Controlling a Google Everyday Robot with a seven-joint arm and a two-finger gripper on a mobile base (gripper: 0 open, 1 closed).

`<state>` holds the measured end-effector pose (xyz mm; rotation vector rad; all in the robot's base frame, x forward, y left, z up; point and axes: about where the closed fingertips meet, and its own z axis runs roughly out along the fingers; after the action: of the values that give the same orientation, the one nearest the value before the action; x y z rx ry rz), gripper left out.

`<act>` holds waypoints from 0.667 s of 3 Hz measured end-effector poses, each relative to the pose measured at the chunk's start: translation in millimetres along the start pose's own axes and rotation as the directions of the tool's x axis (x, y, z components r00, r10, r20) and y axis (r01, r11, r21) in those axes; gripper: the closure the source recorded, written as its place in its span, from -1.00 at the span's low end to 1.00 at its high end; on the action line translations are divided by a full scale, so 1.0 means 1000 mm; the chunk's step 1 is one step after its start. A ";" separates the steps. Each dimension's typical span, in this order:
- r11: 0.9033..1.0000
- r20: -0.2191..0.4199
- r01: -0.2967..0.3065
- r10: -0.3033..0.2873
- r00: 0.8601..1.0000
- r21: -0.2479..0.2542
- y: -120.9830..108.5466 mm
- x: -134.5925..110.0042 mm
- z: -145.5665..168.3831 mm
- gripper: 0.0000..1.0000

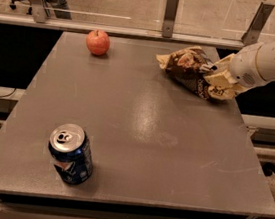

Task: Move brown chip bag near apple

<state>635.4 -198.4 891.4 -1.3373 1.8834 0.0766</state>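
Observation:
The brown chip bag [189, 68] lies crumpled at the far right of the grey table [139, 132], with cream ends and pale lettering. My gripper [213, 75] comes in from the right on a white arm and is shut on the bag's right end. The cream end of the bag partly covers the fingers. The apple [98, 42] is red-orange and stands at the far left of the table, well apart from the bag.
A blue soda can [71, 154] stands upright near the front left corner. A low glass barrier with metal posts [171, 12] runs along the table's far edge. The table's right edge is close under the gripper.

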 end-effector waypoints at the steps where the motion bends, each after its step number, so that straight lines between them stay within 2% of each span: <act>1: 1.000 0.000 0.000 0.000 1.000 0.000 0.000 0.000 0.000 1.00; 2: 0.999 0.019 0.001 -0.002 1.000 0.039 -0.007 -0.008 0.016 1.00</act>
<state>651.6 -188.0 888.3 -1.3076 1.8585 0.0514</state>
